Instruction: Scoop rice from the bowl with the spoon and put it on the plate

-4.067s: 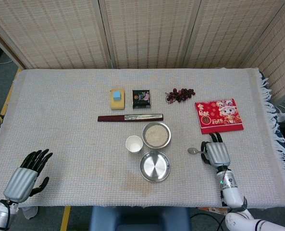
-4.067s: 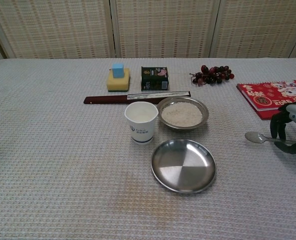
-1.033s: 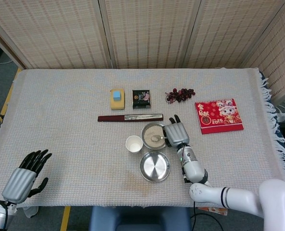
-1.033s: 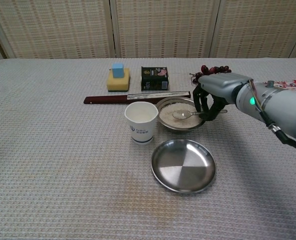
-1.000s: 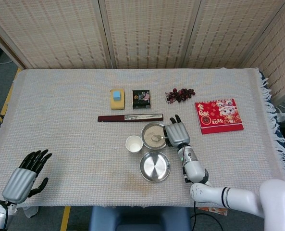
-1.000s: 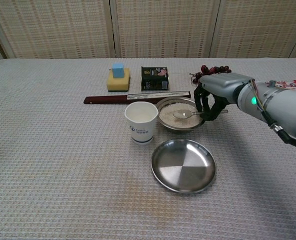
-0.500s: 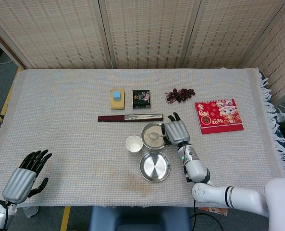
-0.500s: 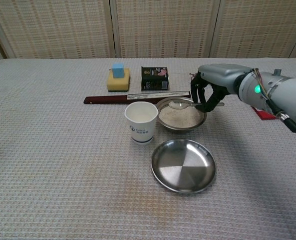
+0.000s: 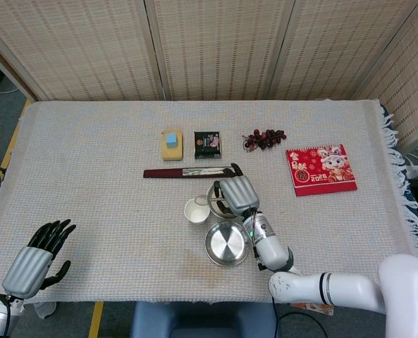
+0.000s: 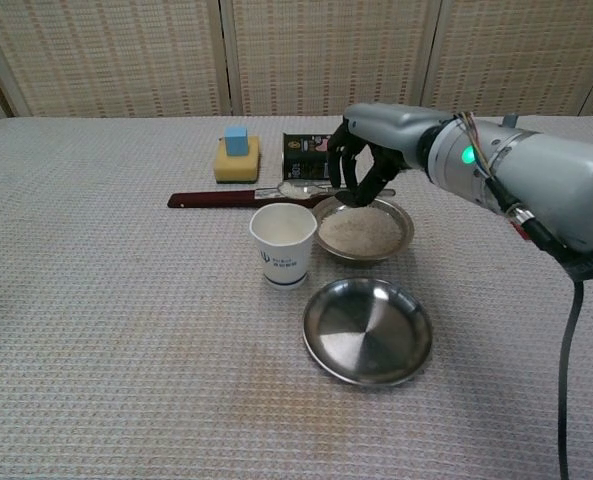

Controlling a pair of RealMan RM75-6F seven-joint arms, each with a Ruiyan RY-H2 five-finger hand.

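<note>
My right hand (image 10: 364, 160) grips the metal spoon (image 10: 296, 188) by its handle, raised above the table. The spoon's bowl carries some rice and hangs over the far rim of the white paper cup (image 10: 283, 243), left of the rice bowl (image 10: 364, 230). The bare steel plate (image 10: 367, 330) lies nearer, in front of the rice bowl. In the head view the right hand (image 9: 237, 193) covers most of the rice bowl, and the spoon (image 9: 202, 201) points left above the cup (image 9: 197, 211). My left hand (image 9: 36, 259) rests open at the table's near left corner.
A dark flat stick (image 10: 221, 198) lies just behind the cup. Behind it are a yellow sponge with a blue block (image 10: 236, 155) and a dark box (image 10: 304, 158). Grapes (image 9: 263, 138) and a red calendar (image 9: 321, 169) lie to the right.
My right hand lifted the spoon with rice out of the bowl and swung it up and left, so it now hangs over the cup. The left hand stayed put.
</note>
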